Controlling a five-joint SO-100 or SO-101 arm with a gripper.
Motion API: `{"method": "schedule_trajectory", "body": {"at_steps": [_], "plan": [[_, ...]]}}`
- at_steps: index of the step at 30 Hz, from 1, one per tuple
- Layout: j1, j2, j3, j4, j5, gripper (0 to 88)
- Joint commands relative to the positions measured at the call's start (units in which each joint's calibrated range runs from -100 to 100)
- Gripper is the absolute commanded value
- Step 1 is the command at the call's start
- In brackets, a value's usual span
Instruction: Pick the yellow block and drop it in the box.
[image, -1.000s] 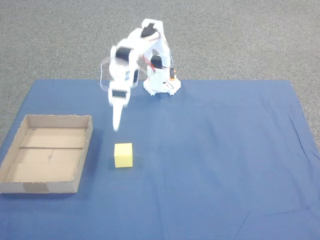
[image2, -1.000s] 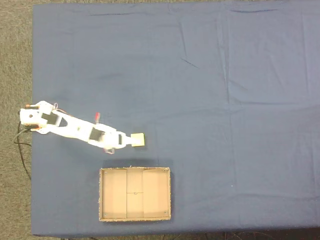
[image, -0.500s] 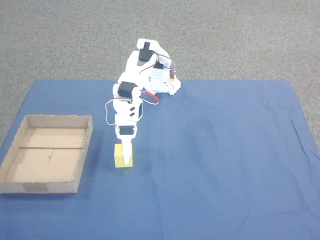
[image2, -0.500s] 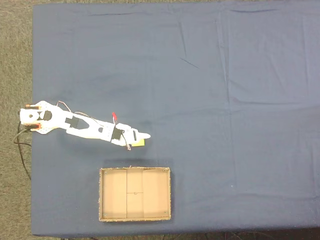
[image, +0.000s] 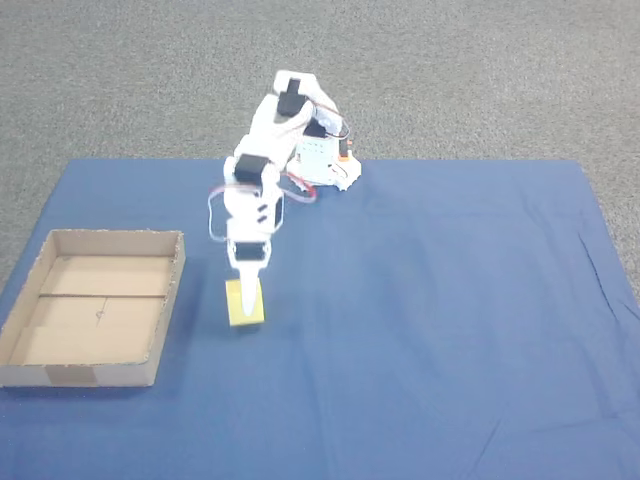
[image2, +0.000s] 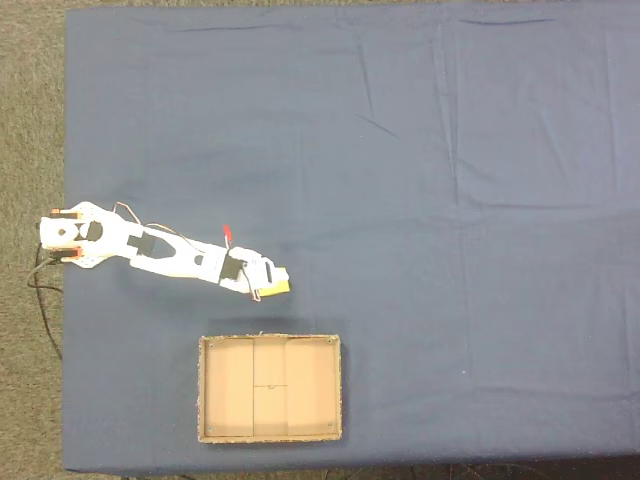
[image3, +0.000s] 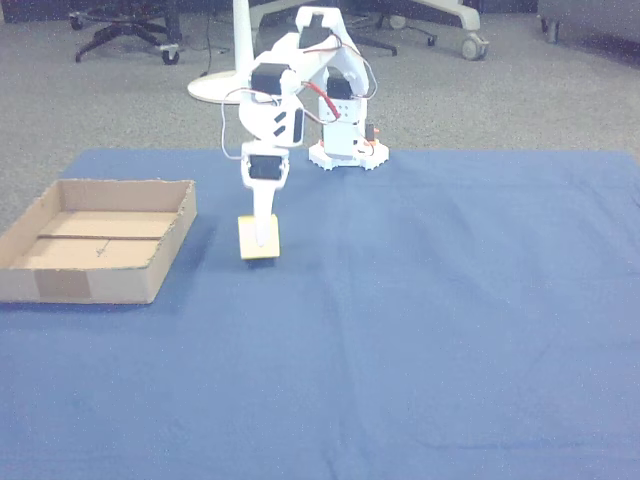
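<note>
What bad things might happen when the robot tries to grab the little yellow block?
1. The gripper is down on the block, but the pictures don't show a firm hold, so the small block might slip out or get pushed along the cloth.
2. The box sits off to the side with raised walls, so a block carried too low might bump a wall and fall outside.

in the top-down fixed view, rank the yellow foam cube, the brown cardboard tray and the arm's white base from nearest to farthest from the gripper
1. The small yellow foam cube: right at the gripper tips.
2. The shallow brown cardboard tray: below the gripper in the picture, a clear gap of blue cloth between them.
3. The arm's white base: farthest, at the left edge of the cloth.
</note>
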Motion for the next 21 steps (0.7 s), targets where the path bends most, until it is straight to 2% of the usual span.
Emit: {"method": "schedule_trajectory", "body": {"at_steps": [1,5,7,9,12,15,21], "plan": [[2.02,-18.36,6.53,-0.49,-0.49,22.9],[6.82,-36.60,9.43,1.99,-0.88,23.2],[12.01,-38.88,5.26,5.63,-0.24,22.2],[17.83,-37.61,3.18,4.47,0.44,22.5],[25.93,-29.51,-2.97,0.83,1.61,22.7],[32.38,-14.39,-16.91,-2.97,2.39,22.7],[31.99,10.17,-25.69,-15.37,4.15,22.6]]}}
